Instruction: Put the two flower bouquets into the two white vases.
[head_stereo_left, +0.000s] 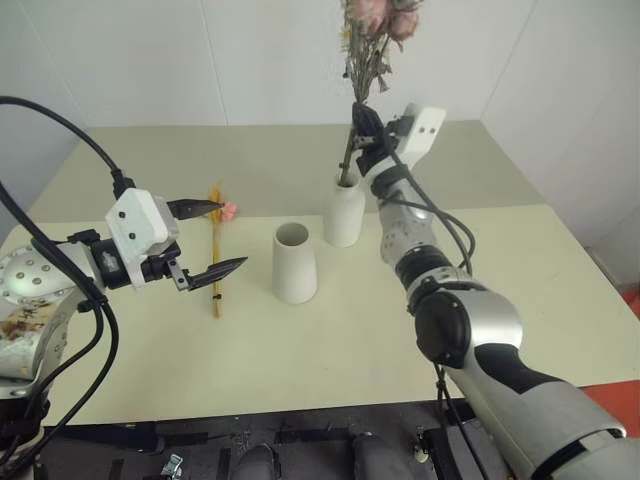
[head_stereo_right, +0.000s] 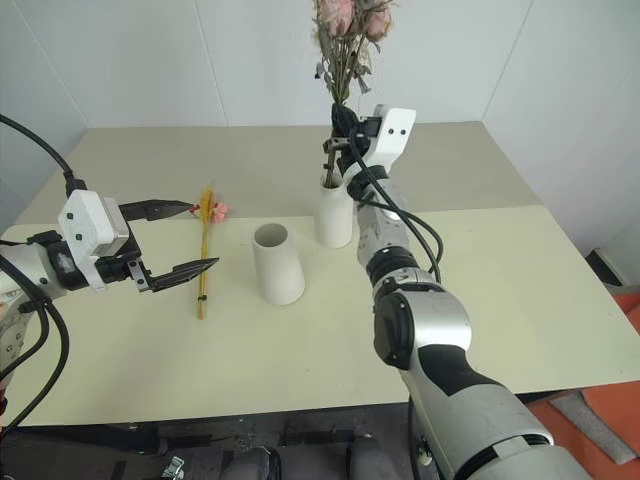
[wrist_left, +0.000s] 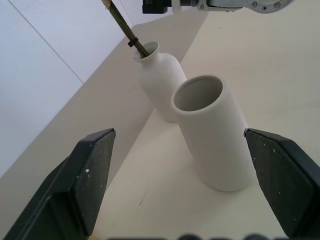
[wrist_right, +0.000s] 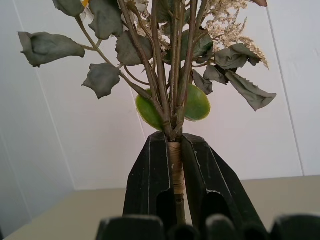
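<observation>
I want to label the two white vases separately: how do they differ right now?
The bottle vase narrows to a slim neck; the cone vase is a plain taper with a wide mouth. The bottle vase has the rose bouquet stem in its neck, clamped by the right gripper; the cone vase is empty. The bottle vase stands farther from the robot, the cone vase nearer and toward the wheat bouquet. Both are matte white and upright on the table.
</observation>
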